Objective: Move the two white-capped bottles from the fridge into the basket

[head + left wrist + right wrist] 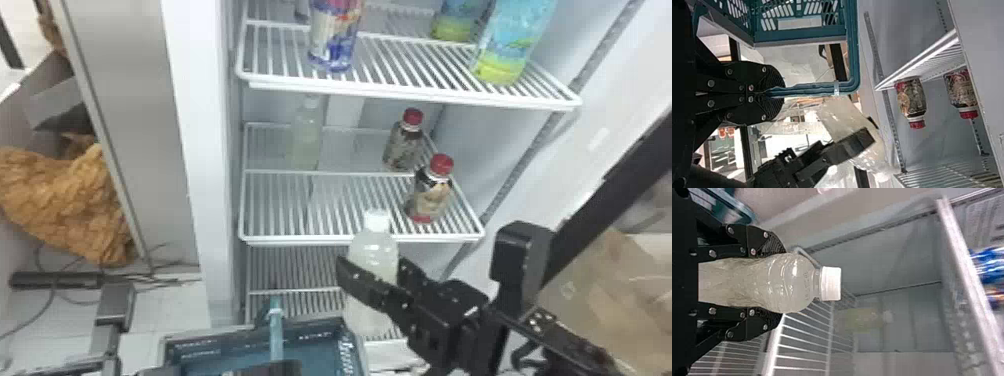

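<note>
In the head view my right gripper [377,285] is shut on a white-capped bottle [372,250], upright in front of the middle shelf, just right of the basket [355,345]. The right wrist view has that bottle [785,282] between both fingers of the right gripper [772,282], cap outward. The other white-capped bottle [306,132] stands at the back left of the middle shelf. My left gripper [272,370] is at the bottom edge by the basket; in the left wrist view the left gripper [770,93] is shut on the teal handle [813,89] of the basket.
Two red-capped bottles [432,190] stand on the right of the middle shelf [320,240]. The upper shelf [410,90] above holds a blue-labelled bottle [334,40] and blue-green bottles [510,45]. The fridge's left wall [205,150] rises beside the basket.
</note>
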{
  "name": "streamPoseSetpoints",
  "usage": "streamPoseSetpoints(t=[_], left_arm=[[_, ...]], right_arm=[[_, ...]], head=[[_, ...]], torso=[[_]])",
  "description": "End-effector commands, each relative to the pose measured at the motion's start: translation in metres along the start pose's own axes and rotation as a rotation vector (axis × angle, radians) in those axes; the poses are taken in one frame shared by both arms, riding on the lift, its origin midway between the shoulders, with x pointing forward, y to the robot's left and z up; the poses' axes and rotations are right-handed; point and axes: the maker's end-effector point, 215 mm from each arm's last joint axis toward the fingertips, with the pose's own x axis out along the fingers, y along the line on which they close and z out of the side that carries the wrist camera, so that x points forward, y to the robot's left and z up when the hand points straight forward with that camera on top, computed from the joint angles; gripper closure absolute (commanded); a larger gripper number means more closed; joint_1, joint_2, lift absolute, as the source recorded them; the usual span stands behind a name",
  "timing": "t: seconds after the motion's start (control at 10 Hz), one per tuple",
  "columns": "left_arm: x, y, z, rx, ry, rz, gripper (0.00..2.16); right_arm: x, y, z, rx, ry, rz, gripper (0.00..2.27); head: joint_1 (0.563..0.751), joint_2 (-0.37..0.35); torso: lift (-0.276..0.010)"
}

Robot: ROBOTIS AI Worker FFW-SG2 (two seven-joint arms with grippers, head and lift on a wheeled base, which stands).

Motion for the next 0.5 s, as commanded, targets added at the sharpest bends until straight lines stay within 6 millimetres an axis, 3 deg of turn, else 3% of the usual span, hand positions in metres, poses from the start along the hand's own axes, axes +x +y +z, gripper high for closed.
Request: streamPoseSetpoints(t=[0.0,0.4], left_arm=[[0.001,-0.001,-0.001,-0.001,0.002,-0.003,1.16],[0.002,-0.001,-0.002,-0.001,0.006,-0.004,1.16]], right_arm=[[-0.002,0.007,-0.020,0.039,0.070,0.018,0.88],[-0.009,0.024,-0.067,0.111,0.253,0.061,0.88]], head=[[0.695,-0.237],[0.695,-0.235]], torso=[[-0.260],[-0.260]])
